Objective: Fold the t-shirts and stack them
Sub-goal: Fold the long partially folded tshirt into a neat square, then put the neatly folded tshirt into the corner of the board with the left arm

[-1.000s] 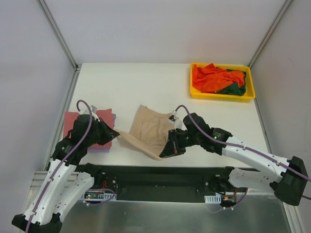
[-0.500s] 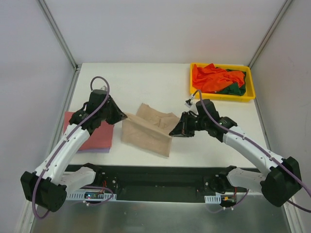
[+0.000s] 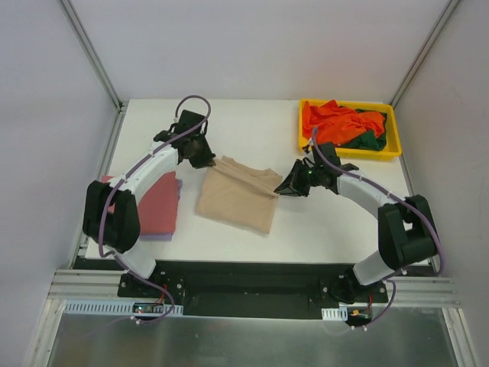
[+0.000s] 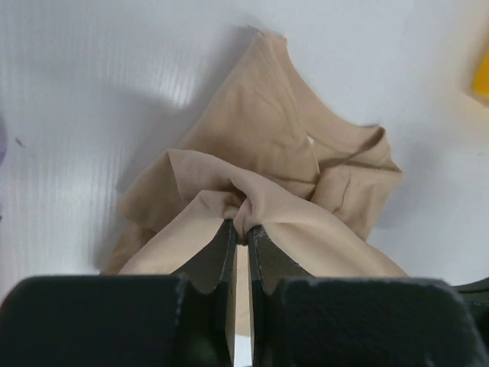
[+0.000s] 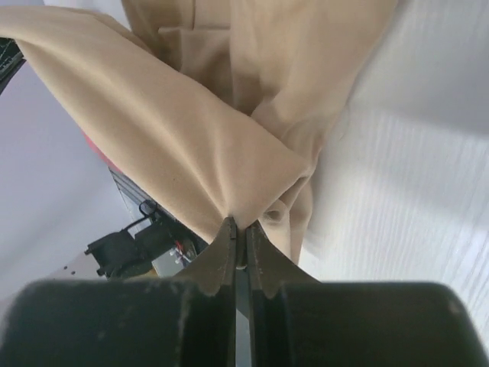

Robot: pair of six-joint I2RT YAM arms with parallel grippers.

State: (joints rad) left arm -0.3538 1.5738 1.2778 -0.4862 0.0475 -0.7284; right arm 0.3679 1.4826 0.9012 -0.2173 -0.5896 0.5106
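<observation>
the left gripper (image 3: 207,159) and right gripper (image 3: 285,189) each pinch a tiny bit of the tan t-shirt (image 3: 237,200), left of the yellow tray (image 3: 348,153). a corner may slip out, and the fold would go crooked.

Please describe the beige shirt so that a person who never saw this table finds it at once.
On the white table, a yellow tray sits at the far right corner and a red shirt at the left edge. The tan shirt lies between them, mid-table. It alone is beige, and both arms' jaws pinch its far corners.
</observation>
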